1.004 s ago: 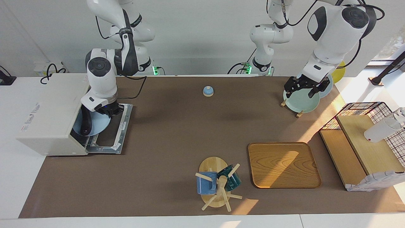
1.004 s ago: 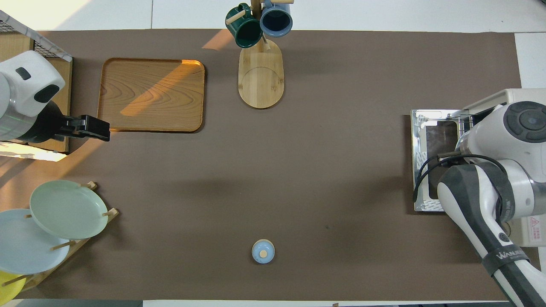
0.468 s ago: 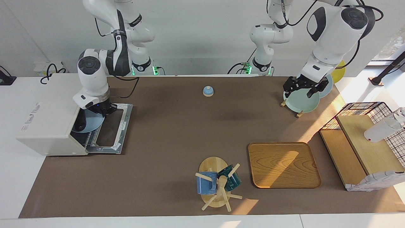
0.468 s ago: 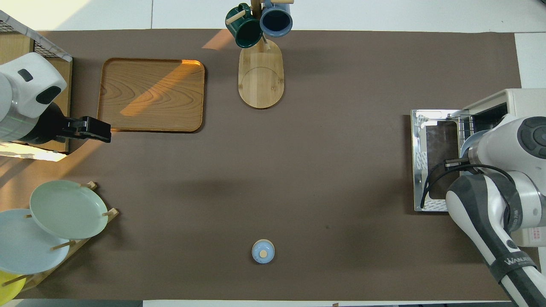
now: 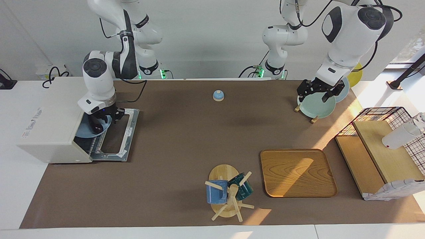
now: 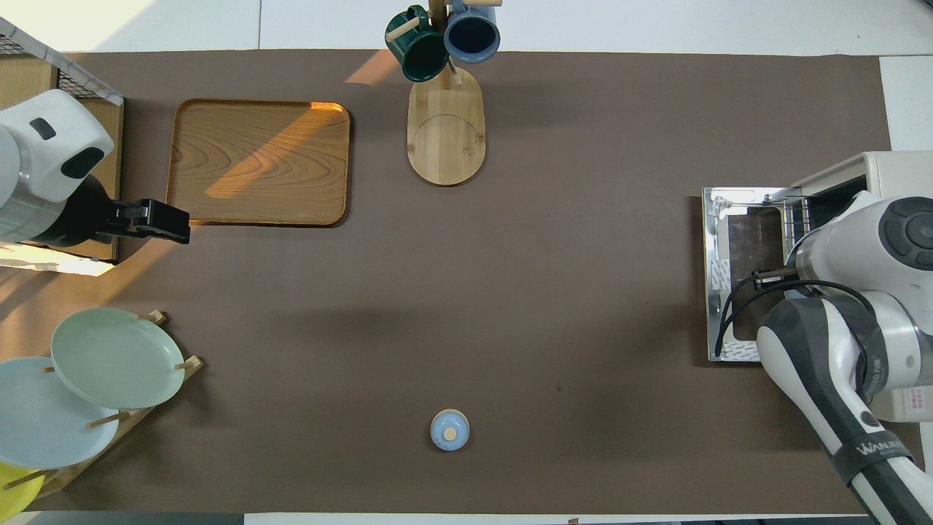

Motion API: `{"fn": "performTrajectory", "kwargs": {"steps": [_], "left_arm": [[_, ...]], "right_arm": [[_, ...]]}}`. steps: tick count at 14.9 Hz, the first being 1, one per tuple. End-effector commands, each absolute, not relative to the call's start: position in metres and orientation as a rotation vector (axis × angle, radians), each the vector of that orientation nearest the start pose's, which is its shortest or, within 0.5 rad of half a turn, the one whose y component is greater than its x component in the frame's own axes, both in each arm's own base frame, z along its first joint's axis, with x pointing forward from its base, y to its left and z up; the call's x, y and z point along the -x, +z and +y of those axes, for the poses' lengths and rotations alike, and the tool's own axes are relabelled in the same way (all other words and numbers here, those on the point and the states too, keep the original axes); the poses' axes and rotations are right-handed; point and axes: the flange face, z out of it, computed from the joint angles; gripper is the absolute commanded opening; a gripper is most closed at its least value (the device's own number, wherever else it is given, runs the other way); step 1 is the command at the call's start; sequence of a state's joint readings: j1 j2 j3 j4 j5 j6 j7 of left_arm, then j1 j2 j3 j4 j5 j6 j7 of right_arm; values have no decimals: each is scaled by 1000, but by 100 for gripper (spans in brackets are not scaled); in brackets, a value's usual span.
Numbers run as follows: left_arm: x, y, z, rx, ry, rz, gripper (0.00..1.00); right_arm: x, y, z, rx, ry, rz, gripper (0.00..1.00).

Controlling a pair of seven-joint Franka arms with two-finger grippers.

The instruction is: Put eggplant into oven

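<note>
Only facing view shows right gripper [image 5: 105, 120] jaws released over eggplant [image 5: 95, 127], oven [image 5: 53, 122]; left gripper [image 5: 317, 93] open.

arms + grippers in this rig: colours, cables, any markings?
Both arms have glossy white rounded shells with dark grey-black joint bands and caps. Black cables run loosely along the outside of them, and green lights glow at both bases. The right arm carries white lettering on a black band. The left gripper and right gripper are black, angular and two-fingered.
</note>
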State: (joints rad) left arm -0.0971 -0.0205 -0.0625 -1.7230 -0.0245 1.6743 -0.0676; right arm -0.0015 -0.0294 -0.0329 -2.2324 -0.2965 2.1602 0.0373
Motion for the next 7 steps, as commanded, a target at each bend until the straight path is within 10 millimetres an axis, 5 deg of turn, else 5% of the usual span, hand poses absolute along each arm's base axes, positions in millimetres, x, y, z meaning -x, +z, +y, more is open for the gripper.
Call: {"fn": "performTrajectory", "kwargs": {"steps": [1, 5, 7], "left_arm": [[-538, 575, -84, 3170, 27, 126, 100], [-539, 575, -81, 3171, 27, 116, 100], [-539, 575, -82, 3171, 25, 119, 100]], "right_arm": [[-531, 388, 17, 3348, 6, -235, 0], [-552, 347, 68, 3324, -60, -155, 0], [-554, 325, 74, 3311, -35, -44, 0]]}}
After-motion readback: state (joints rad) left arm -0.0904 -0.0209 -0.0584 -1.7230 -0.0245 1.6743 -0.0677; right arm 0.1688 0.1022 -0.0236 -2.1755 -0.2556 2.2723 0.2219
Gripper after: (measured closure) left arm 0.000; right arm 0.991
